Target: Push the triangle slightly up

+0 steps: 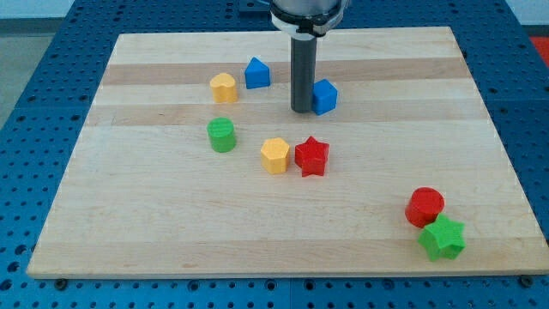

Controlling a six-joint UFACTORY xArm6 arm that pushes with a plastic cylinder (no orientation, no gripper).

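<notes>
On the wooden board [283,232], seen from the one camera, eight small blocks lie scattered, and the dark rod comes straight down from the view's top. My tip [302,111] rests on the wood just left of the blue block [325,96], close enough that the two look to be touching, though I cannot be sure. The rod is a plain pushing stick with nothing to open or close, and it holds nothing.

The blue block beside my tip is a cube. Another blue block, the triangle [256,73], sits at about ten o'clock from my tip, nearer the view's top. Just beside that one, at its seven o'clock, is a yellow block [223,87] with a rounded, many-sided outline.

At about eight o'clock from my tip stands a green cylinder [221,135]. Below my tip, near six o'clock, a yellow pentagon-like block [274,155] and a red star [311,156] sit side by side, touching or nearly so.

Well apart, toward the view's bottom right, a red cylinder [425,207] leans against a green star [443,238] at its five o'clock, near the board's lower edge.
</notes>
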